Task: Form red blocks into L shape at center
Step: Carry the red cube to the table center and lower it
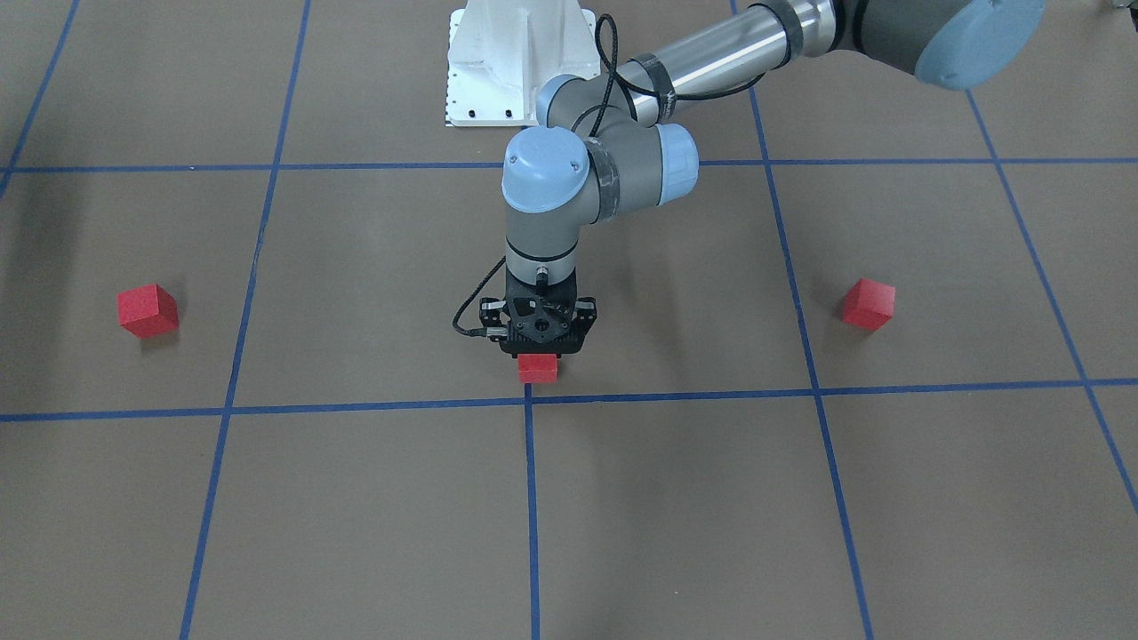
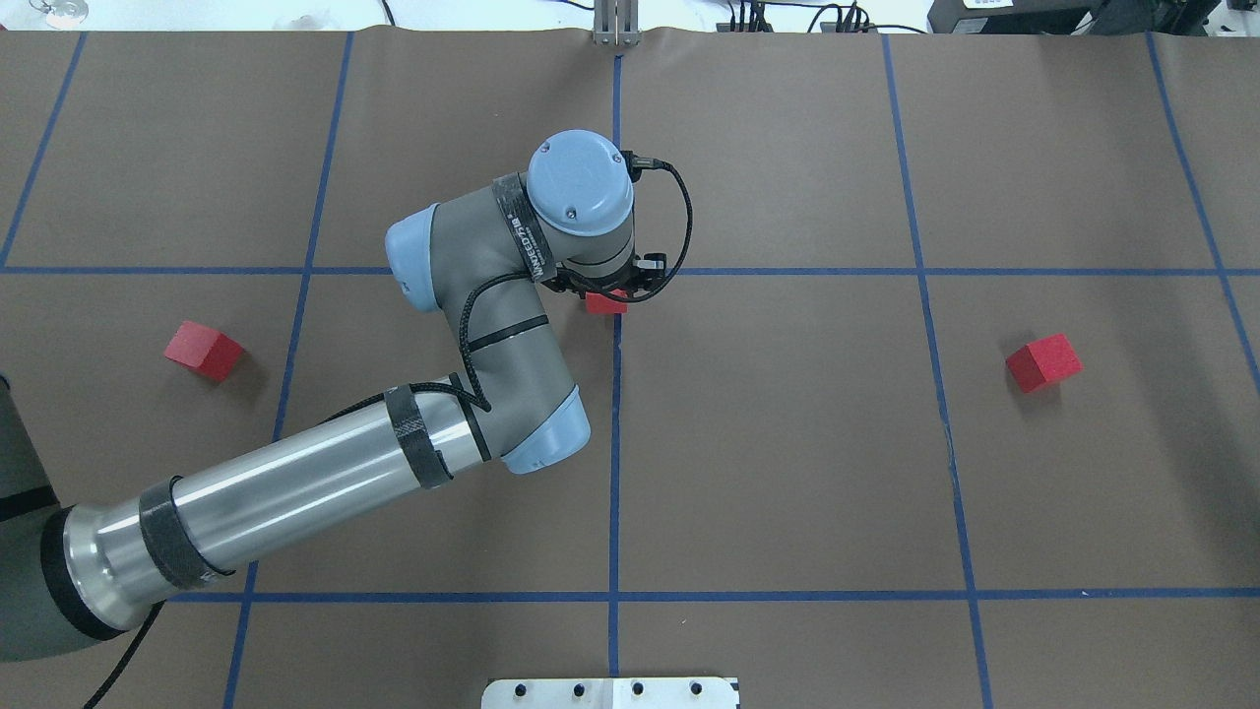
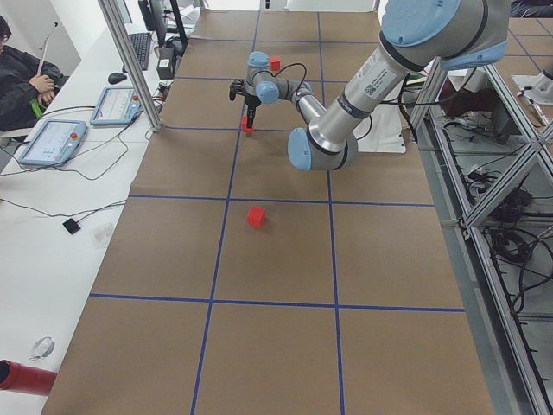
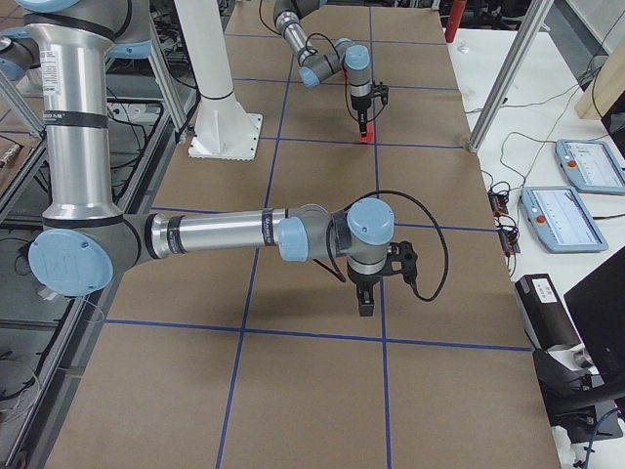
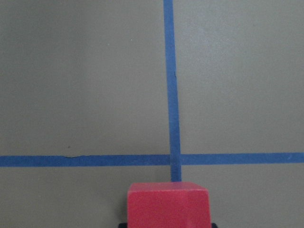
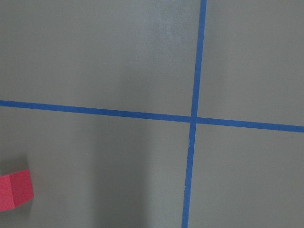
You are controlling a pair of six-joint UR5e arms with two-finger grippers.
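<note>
My left gripper [image 1: 538,358] [image 2: 605,293] points straight down and is shut on a red block [image 1: 538,367] [image 2: 605,303] [image 5: 168,204]. It holds the block low, just on the robot's side of the center crossing [image 1: 528,400] [image 2: 616,271] [image 5: 175,159]. A second red block [image 2: 204,351] [image 1: 869,304] lies loose on my left. The third red block [image 2: 1043,362] [image 1: 148,310] [image 6: 14,190] lies loose on my right. My right gripper [image 4: 366,305] hangs high over the table's right end and shows only in the exterior right view; I cannot tell whether it is open or shut.
The white robot base plate [image 1: 516,62] [image 2: 610,692] stands at the robot's edge. A white bench with tablets [image 3: 52,143] [image 4: 586,166] and metal frame posts [image 3: 130,60] run along the far edge. The right wrist view shows another tape crossing [image 6: 194,118].
</note>
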